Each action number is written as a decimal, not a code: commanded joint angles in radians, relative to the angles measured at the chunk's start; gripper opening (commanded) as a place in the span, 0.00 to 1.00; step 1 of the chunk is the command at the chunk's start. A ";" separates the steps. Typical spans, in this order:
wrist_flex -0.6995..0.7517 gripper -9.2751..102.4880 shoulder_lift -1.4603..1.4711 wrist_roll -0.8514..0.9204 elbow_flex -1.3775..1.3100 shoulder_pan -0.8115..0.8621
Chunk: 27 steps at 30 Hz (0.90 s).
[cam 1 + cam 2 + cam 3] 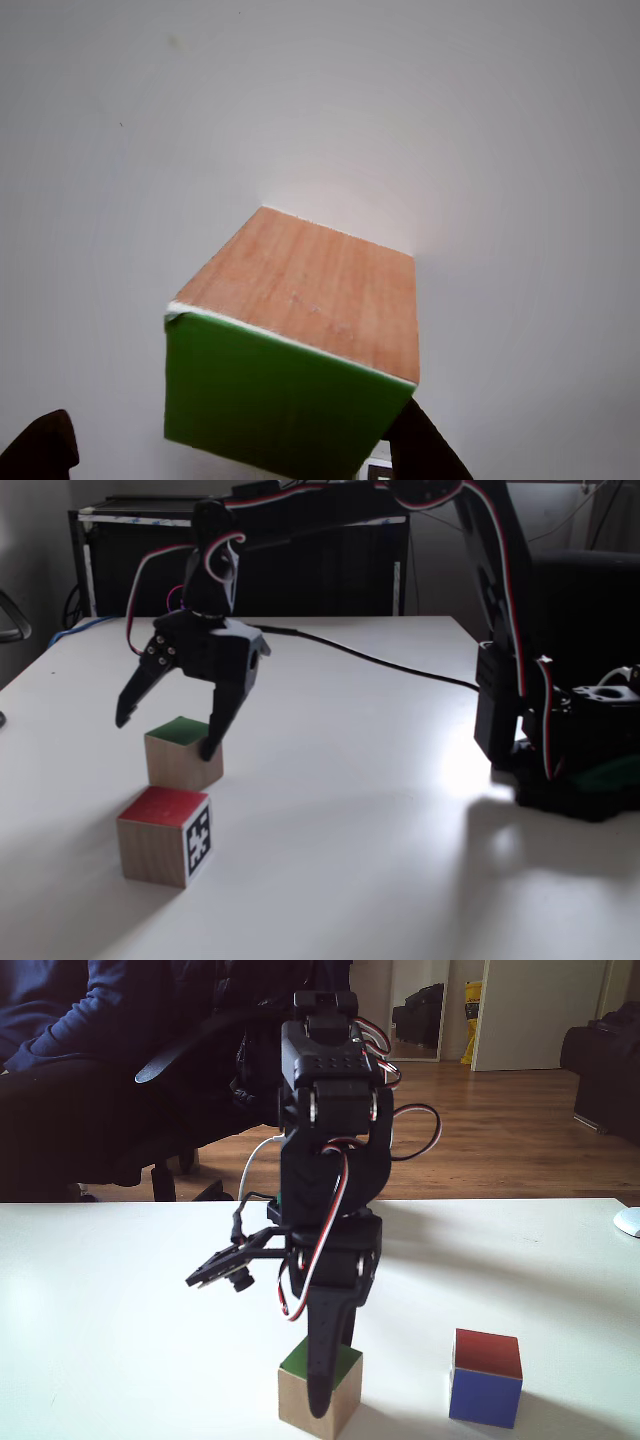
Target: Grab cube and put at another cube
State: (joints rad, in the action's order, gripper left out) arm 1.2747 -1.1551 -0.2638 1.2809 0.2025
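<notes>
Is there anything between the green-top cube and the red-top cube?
Nothing: in a fixed view only bare white table separates the green-topped cube from the red-topped marker cube.

In a fixed view, the wooden cube (183, 752) sits left of centre on the table (360, 810), with the marker cube (163, 836) just below and in front of it, apart. My gripper (166, 734) straddles the wooden cube from above. My base (585, 770) stands at right. In another fixed view, the marker cube (486, 1377) lies right of the wooden cube (320, 1390).
</notes>
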 commanded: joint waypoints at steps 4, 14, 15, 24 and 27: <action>0.008 0.49 0.014 -0.005 -0.081 0.021; 0.008 0.50 0.060 -0.057 -0.114 0.057; 0.008 0.49 0.060 -0.057 -0.114 0.057; 0.008 0.38 0.064 -0.054 -0.114 0.040; 0.003 0.33 0.067 -0.043 -0.114 0.040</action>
State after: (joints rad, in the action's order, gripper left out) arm 1.2747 -1.0799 -0.3175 1.2118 0.2531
